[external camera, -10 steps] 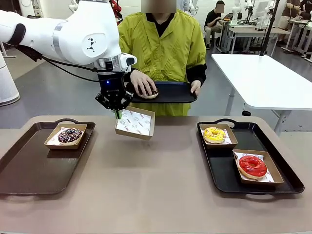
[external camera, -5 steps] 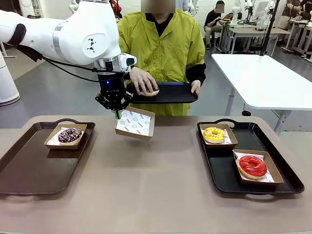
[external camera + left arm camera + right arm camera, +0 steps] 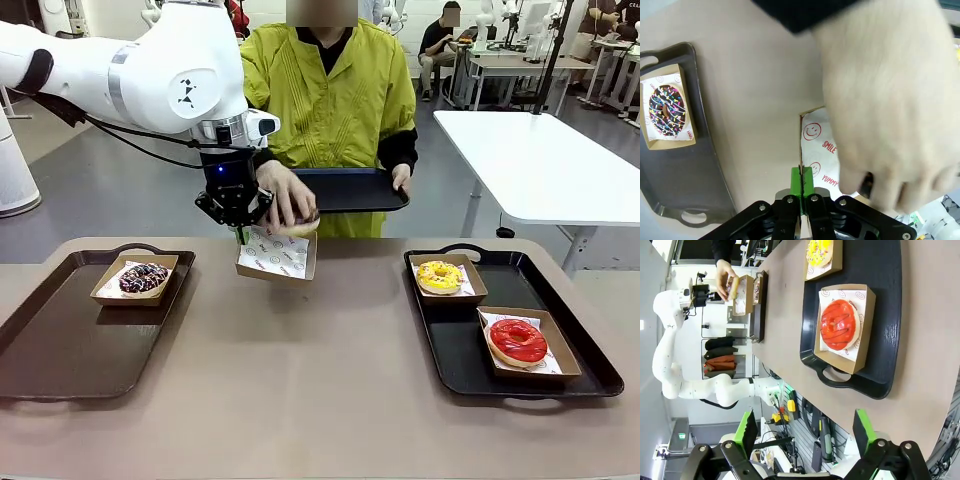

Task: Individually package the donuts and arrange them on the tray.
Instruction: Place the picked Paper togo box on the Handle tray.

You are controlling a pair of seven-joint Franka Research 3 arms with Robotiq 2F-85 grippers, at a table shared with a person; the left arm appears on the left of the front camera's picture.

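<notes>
steadiness matters now: left jaws pinch the paper-lined box wall, held above the worktop, while the person's hand lowers the chocolate donut just beside them; keep the box level. right jaws gape empty

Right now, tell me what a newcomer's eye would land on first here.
The left gripper holds a paper-lined box up by its rim above the table's far middle, while the person's hand lowers a donut into it. On the right tray, the glossy red donut and yellow donut sit boxed; the sprinkled donut sits boxed on the left tray.
</notes>
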